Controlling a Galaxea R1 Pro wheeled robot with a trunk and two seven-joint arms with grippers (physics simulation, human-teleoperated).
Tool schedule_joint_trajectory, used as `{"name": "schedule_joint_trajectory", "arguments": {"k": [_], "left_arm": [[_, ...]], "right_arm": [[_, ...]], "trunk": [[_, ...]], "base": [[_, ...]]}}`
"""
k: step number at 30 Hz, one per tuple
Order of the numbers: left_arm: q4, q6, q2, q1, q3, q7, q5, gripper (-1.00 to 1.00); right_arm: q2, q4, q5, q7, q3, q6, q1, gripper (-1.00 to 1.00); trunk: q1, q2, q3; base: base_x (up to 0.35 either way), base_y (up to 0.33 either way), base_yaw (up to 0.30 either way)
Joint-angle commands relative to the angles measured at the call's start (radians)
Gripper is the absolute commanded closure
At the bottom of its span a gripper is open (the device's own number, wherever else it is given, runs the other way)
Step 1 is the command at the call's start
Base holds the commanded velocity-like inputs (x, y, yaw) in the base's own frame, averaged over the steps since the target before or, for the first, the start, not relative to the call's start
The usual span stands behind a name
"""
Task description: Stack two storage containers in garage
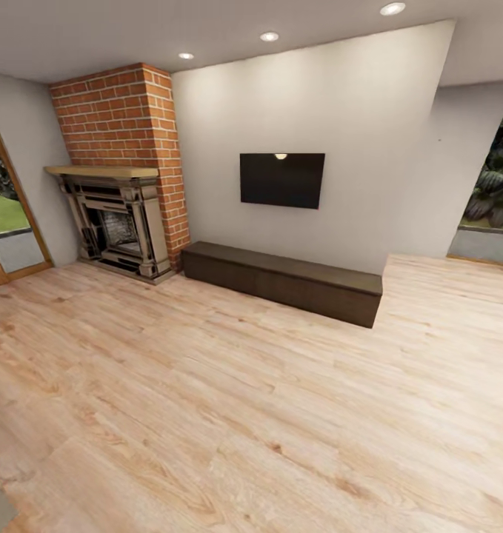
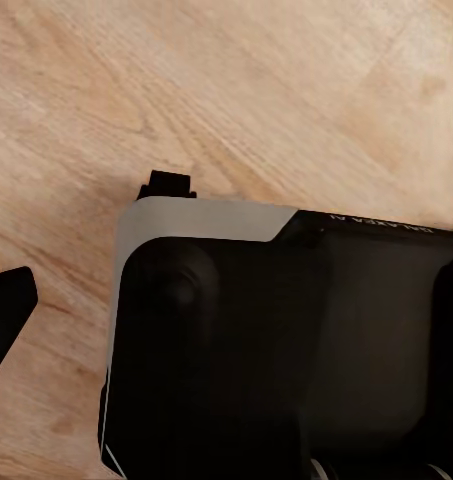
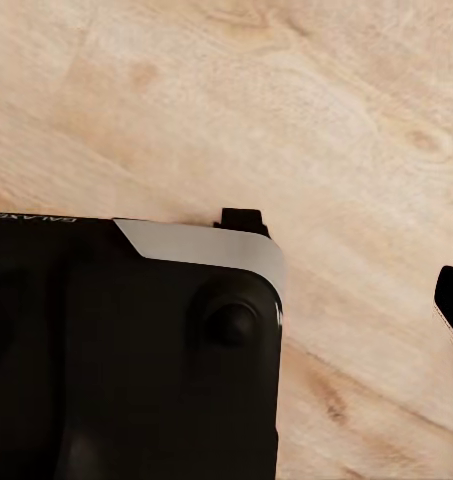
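Observation:
I am in the living room, on light wood plank flooring point(image 1: 251, 414). The two storage containers and the garage are out of view. The left wrist view looks down on my own dark base point(image 2: 286, 340) and the planks, with one dark fingertip point(image 2: 6, 310) at the frame's edge. The right wrist view has the same base point(image 3: 126, 350), with a dark fingertip point(image 3: 452, 300) at its edge. Nothing lies near either fingertip, and whether the jaws are open or shut does not show.
A long dark low cabinet point(image 1: 281, 281) runs along the far wall under a black TV point(image 1: 282, 180). A brick fireplace point(image 1: 121, 229) stands to its left, beside a glass door point(image 1: 3, 222). A window point(image 1: 495, 200) is at the far right. Open planks lie between.

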Motion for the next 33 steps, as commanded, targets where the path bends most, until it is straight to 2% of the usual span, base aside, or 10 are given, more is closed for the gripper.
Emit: {"name": "schedule_joint_trajectory", "arguments": {"k": [1,19,33], "left_arm": [[0.000,0.005,0.000,-0.001,-0.001,-0.004,0.010,-1.00],[0.000,0.005,0.000,-0.001,-0.001,-0.004,0.010,-1.00],[0.000,0.005,0.000,-0.001,-0.001,-0.004,0.010,-1.00]], "right_arm": [[0.001,0.003,-0.009,-0.001,0.008,-0.005,-0.001,-1.00],[0.002,0.003,-0.009,-0.001,0.008,-0.005,-0.001,-1.00],[0.002,0.003,-0.012,-0.002,0.008,-0.005,-0.001,-1.00]], "trunk": [[0.001,-0.001,-0.001],[0.001,-0.001,-0.001],[0.001,-0.001,-0.001]], "base": [[0.322,0.000,0.000],[0.322,0.000,0.004],[0.322,0.000,0.246]]}}
